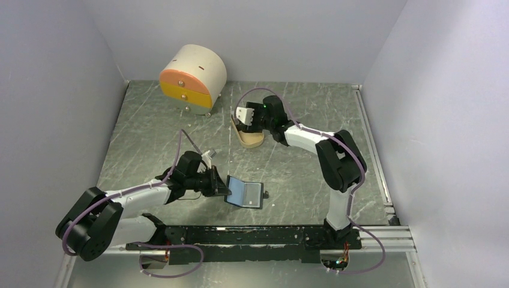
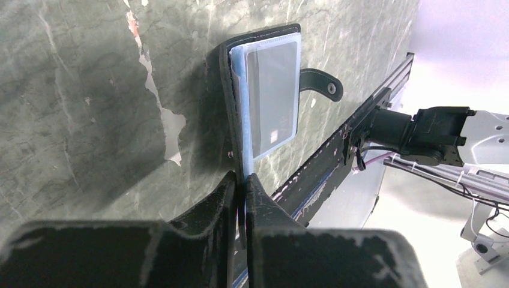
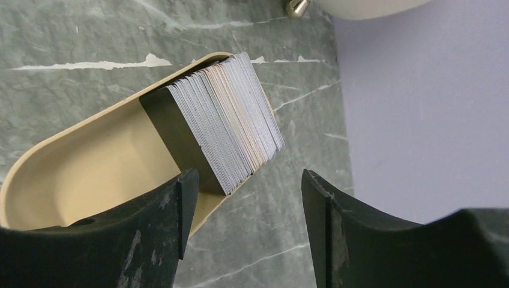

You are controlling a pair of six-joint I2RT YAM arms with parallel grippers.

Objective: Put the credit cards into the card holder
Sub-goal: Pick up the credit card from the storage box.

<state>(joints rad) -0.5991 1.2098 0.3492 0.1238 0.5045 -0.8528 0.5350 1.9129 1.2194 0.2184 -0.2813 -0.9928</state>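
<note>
From above, the open card holder (image 1: 246,193) is being held on the table (image 1: 150,138). Left wrist: the left pincer (image 2: 242,180) is being clamped on its edge. Right wrist: the right pincer (image 3: 243,180), jaws apart, is being held over the stacked credit cards (image 3: 222,126); one likely needs pinching next.

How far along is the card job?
Done: card holder lies open, one grey card seemingly in its clear sleeve. In hand: left gripper pinches the holder's edge; right gripper hangs open over the card stack in the tan tray. Left: the whole stack, none gripped yet.
</note>
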